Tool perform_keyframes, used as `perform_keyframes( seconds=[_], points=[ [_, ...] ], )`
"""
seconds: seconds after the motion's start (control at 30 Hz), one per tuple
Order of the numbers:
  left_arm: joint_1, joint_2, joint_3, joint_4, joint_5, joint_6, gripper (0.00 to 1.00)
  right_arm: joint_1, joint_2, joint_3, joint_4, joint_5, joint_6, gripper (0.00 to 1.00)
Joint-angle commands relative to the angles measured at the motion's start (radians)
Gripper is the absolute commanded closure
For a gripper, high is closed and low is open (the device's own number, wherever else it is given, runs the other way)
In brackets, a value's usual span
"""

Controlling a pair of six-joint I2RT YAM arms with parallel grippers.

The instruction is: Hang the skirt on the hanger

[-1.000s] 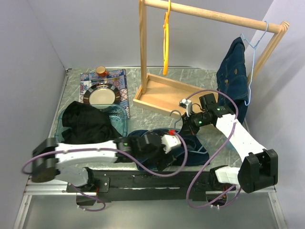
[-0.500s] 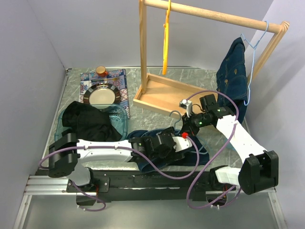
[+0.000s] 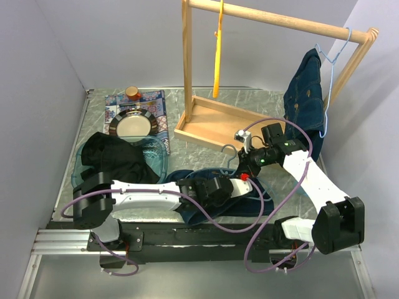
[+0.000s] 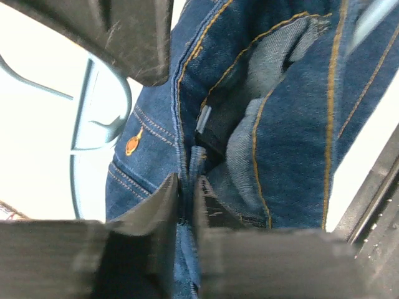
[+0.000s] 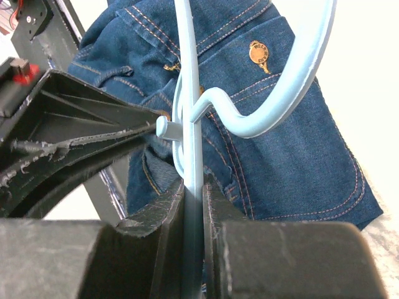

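Denim skirt (image 4: 293, 143) by front edge: left gripper (image 4: 187, 190) pinches it, right gripper (image 5: 193, 193) clamps blue hanger (image 5: 187, 75); best spread waist wide 1st.

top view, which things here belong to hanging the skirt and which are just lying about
In the job: denim skirt, light blue hanger, left gripper shut on the skirt, right gripper shut on the hanger.
Lying about: plate, black cloth, orange hanger, hung denim garment.
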Motion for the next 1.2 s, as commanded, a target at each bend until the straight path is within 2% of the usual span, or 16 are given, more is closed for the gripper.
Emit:
perform_keyframes(
  seconds=[0.0,0.1,0.27,0.47,0.63,0.77,0.93,1.03,1.13,1.17],
  points=[
    [-0.001,-0.042,0.025,-0.019,-0.055,-0.007,0.99,0.007,-0.029,0.001,0.025,-0.027,-0.001,1.0],
    [-0.001,-0.098,0.016,-0.02,-0.007,-0.02,0.99,0.007,-0.026,0.003,0.029,-0.01,0.007,1.0],
    [-0.037,-0.238,-0.016,-0.033,0.181,-0.065,0.99,0.006,-0.017,0.023,0.032,0.008,0.008,1.0],
    [-0.09,-0.384,-0.131,-0.062,0.377,-0.123,0.99,0.003,-0.003,0.043,0.017,-0.001,0.001,1.0],
    [-0.092,-0.367,-0.239,-0.054,0.464,-0.232,0.99,0.004,-0.009,0.052,0.006,-0.012,-0.009,1.0],
    [-0.119,-0.327,-0.249,0.01,0.528,-0.267,0.99,0.003,-0.019,0.058,0.0,-0.003,-0.012,1.0],
    [-0.166,-0.384,-0.239,0.029,0.689,-0.275,0.99,0.004,-0.029,0.058,0.0,0.007,-0.015,1.0],
    [-0.167,-0.454,-0.292,0.024,0.671,-0.281,0.96,0.003,-0.029,0.069,-0.011,-0.003,-0.027,1.0],
    [-0.167,-0.494,-0.338,0.052,0.717,-0.29,0.93,0.003,-0.037,0.101,-0.037,-0.003,-0.044,1.0],
    [-0.167,-0.496,-0.341,0.062,0.747,-0.297,0.88,0.003,-0.04,0.122,-0.052,-0.004,-0.053,1.0]
  ],
)
